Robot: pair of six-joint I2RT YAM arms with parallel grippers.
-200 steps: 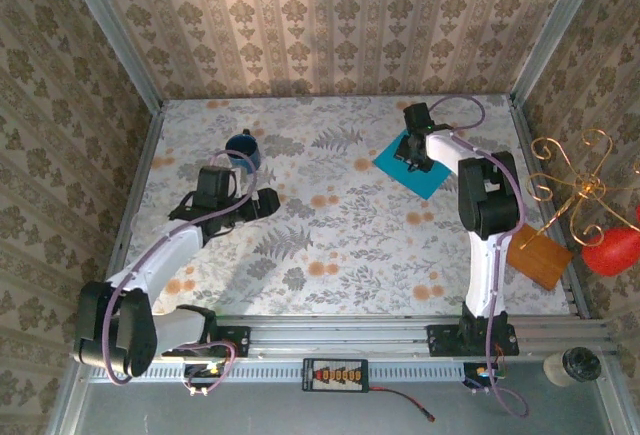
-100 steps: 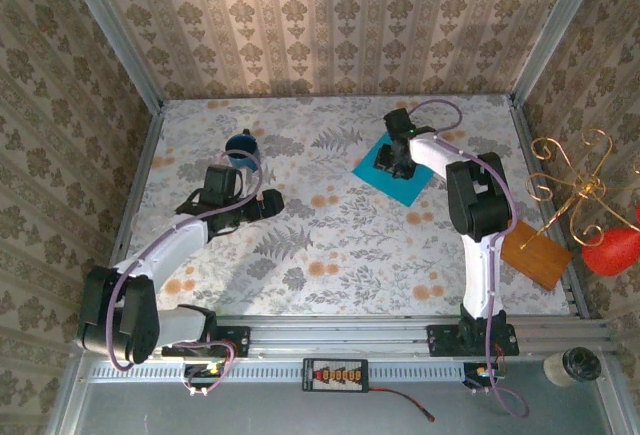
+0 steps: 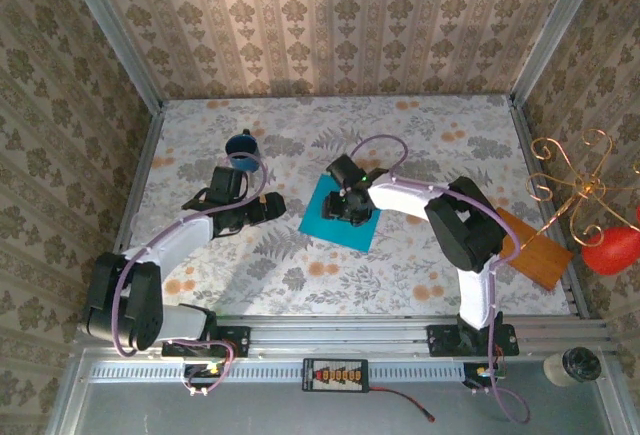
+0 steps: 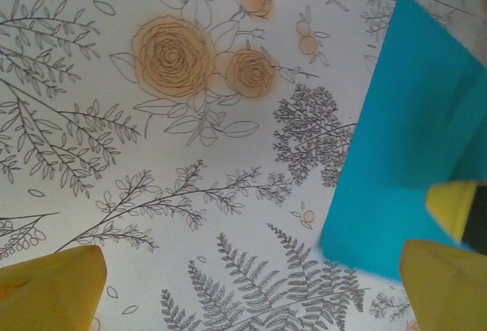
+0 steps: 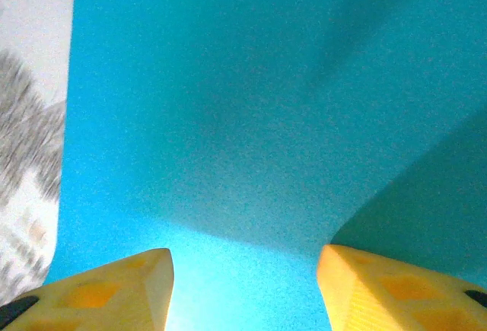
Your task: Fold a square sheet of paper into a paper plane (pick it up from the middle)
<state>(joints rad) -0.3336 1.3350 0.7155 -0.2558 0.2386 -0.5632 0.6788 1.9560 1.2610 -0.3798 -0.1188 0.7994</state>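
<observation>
Right jaws, apart atop the square sheet of paper (image 3: 318, 219), have seemingly dragged it centreward

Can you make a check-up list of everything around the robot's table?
Surface: flowery tablecloth, lying flat.
Job's things: square sheet of paper, turquoise, not yet folded, mid-table.
Clutter: dark blue mug at far left; brown board at the right edge.
Grippers: left gripper open, beside the sheet; right gripper with jaws apart over the sheet's middle.
Cables: purple cables running along both arms.
Surroundings: patterned walls; gold wire ornament on the right.
</observation>
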